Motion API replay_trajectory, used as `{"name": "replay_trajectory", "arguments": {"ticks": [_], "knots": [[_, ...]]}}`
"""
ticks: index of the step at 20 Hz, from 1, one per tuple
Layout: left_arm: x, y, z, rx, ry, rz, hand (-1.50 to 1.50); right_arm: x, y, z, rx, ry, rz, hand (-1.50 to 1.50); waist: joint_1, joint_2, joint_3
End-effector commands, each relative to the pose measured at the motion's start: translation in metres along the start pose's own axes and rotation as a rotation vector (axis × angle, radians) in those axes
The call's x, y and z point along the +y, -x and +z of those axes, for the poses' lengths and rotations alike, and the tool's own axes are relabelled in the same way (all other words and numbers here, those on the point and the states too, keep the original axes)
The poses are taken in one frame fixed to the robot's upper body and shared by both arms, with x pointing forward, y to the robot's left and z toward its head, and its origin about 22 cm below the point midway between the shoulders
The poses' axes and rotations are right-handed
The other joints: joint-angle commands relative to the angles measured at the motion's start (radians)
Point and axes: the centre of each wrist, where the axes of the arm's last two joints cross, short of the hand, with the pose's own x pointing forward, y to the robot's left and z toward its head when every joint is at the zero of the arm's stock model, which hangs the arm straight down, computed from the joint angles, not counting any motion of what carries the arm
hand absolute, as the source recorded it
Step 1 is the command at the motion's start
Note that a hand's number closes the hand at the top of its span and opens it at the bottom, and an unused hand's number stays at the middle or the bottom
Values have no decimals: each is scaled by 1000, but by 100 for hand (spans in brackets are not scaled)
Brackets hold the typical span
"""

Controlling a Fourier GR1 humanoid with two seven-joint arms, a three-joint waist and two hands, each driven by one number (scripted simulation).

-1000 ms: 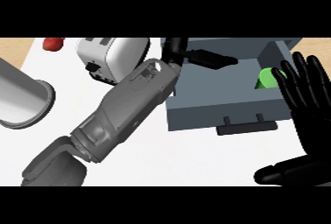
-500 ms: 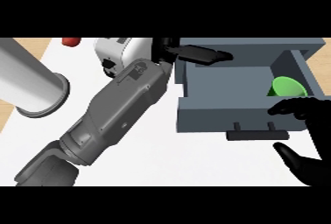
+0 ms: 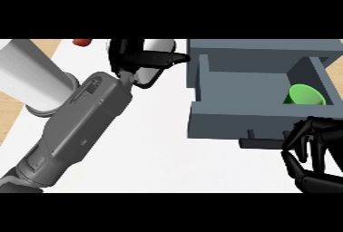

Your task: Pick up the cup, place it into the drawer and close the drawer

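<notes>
txt: none readable | labels/brands/nos/signs: none on anything

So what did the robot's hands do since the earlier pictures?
The right hand came down from being open and raised beside the drawer, and its fingers are now curled at the drawer's front handle. The left hand moved left, away from the drawer and across the white object. The green cup still lies inside the open drawer.

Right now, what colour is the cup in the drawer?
Bright green cup, seen in the head view.
</notes>
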Motion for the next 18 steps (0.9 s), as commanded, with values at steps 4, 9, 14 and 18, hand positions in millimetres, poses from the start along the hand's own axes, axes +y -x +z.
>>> {"name": "replay_trajectory", "arguments": {"ticks": [4,9,14,18], "knots": [[75,-14,42,12,-85,5,-150,9,2,9,92,-32,90,150,-15,4,0],[94,-25,87,30,-58,41,-150,23,34,-4,132,-58,186,150,-8,6,1],[121,-10,111,35,-91,29,-150,24,30,-14,103,-212,478,150,-5,8,0],[149,-29,129,31,-58,13,-150,33,69,-25,158,-230,611,150,4,11,1]]}}
